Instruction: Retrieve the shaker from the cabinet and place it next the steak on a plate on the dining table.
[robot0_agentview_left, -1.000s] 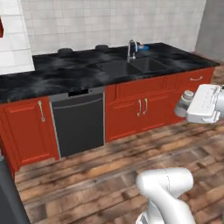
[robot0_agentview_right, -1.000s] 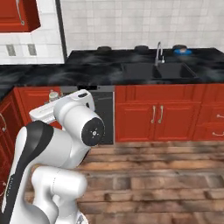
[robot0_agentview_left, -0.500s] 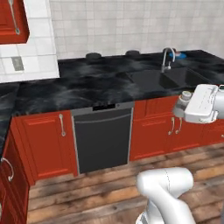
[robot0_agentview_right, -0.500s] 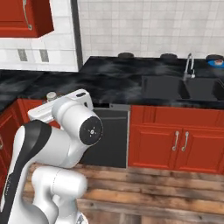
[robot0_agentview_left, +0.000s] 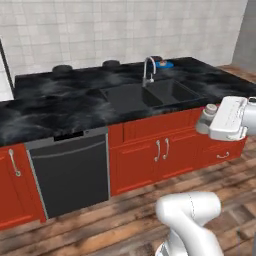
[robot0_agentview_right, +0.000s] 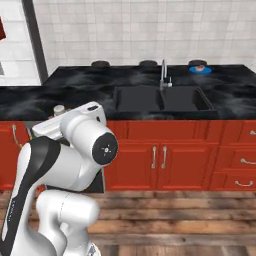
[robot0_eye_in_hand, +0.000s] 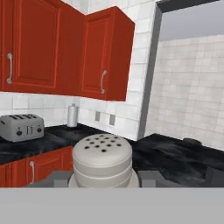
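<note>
My gripper (robot0_eye_in_hand: 103, 177) is shut on the shaker (robot0_eye_in_hand: 102, 159), a small grey cylinder with a pale perforated cap that stands upright between the dark fingertips (robot0_eye_in_hand: 57, 178). In the left base view the shaker (robot0_agentview_left: 205, 119) sticks out of the white hand in front of the red drawers. From the right base camera only its cap (robot0_agentview_right: 59, 109) peeks over the arm. A blue plate (robot0_agentview_right: 199, 69) with a small reddish lump, perhaps the steak, lies behind the sink; it also appears small as the plate (robot0_agentview_left: 164, 64). Red wall cabinets (robot0_eye_in_hand: 105, 52) hang ahead in the hand view.
A black marble counter (robot0_agentview_left: 60, 107) on red cupboards holds a sink (robot0_agentview_left: 147, 95) with a faucet (robot0_agentview_left: 146, 71). A dark dishwasher (robot0_agentview_left: 70, 172) sits below. A toaster (robot0_eye_in_hand: 21, 127) and a canister (robot0_eye_in_hand: 72, 115) stand on the counter under the cabinets. The floor is wood planks (robot0_agentview_left: 100, 230).
The base has moved, so the whole counter shifts across both base views, first right, then back left. The shaker stays held in the shut gripper.
</note>
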